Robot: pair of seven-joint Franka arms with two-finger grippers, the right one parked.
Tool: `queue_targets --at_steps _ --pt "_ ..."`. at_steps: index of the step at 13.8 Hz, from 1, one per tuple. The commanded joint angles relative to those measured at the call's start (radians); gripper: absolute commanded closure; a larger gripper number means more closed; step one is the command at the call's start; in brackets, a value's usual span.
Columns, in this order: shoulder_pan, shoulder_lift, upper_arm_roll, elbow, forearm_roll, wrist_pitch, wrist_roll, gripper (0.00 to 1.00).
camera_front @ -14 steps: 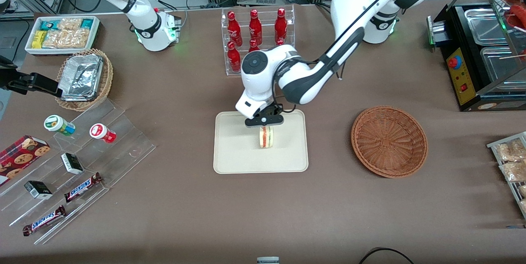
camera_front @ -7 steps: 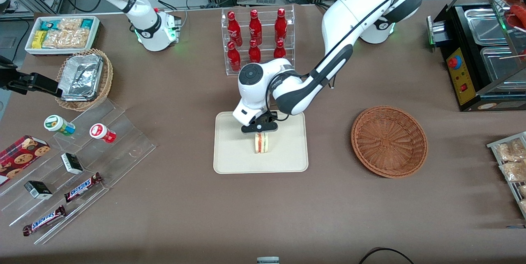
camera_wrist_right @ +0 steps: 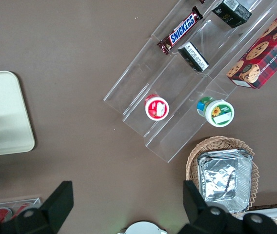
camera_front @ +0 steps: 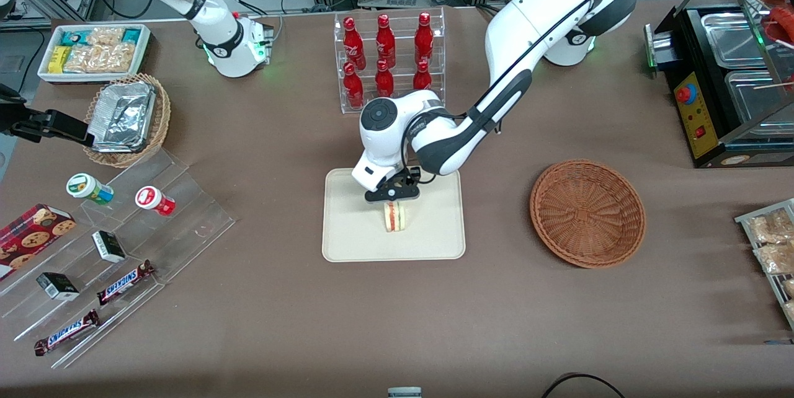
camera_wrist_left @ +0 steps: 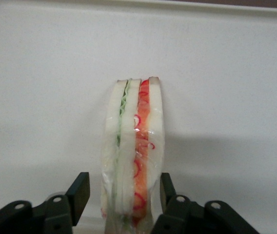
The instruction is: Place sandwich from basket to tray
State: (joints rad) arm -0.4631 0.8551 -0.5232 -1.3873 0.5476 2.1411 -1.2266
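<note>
The sandwich (camera_front: 395, 217) stands on its edge on the cream tray (camera_front: 353, 237), near the tray's middle. In the left wrist view the sandwich (camera_wrist_left: 133, 151) shows pale bread with red and green filling, upright on the tray (camera_wrist_left: 226, 73). My left gripper (camera_front: 392, 198) sits low over it, and the gripper (camera_wrist_left: 124, 187) straddles the sandwich's end. It is open: one of the black fingers (camera_wrist_left: 79, 192) stands visibly apart from the bread, the other lies close to the wrap. The reddish-brown basket (camera_front: 587, 212) lies empty toward the working arm's end of the table.
A clear rack of red bottles (camera_front: 388, 54) stands farther from the front camera than the tray. Acrylic steps with snacks (camera_front: 124, 243), a foil-filled wicker basket (camera_front: 127, 119) and a white bin (camera_front: 93, 51) lie toward the parked arm's end. A black food warmer (camera_front: 726, 75) stands at the working arm's end.
The gripper came down with the sandwich onto the tray and shifted slightly toward the parked arm's end. Over the last half second it has hardly moved.
</note>
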Motion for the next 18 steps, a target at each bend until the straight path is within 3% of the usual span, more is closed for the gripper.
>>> queue_targets --at_steps 1,7,11,18 --pt "0.0 -0.079 0.0 0.028 0.002 -0.059 -0.027 0.01" --pt "0.099 -0.367 -0.003 0.025 -0.214 -0.332 -0.016 0.01" --pt "0.17 -0.487 -0.001 0.016 -0.218 -0.509 0.021 0.01" --pt "0.414 -0.594 -0.001 0.007 -0.31 -0.638 0.424 0.01"
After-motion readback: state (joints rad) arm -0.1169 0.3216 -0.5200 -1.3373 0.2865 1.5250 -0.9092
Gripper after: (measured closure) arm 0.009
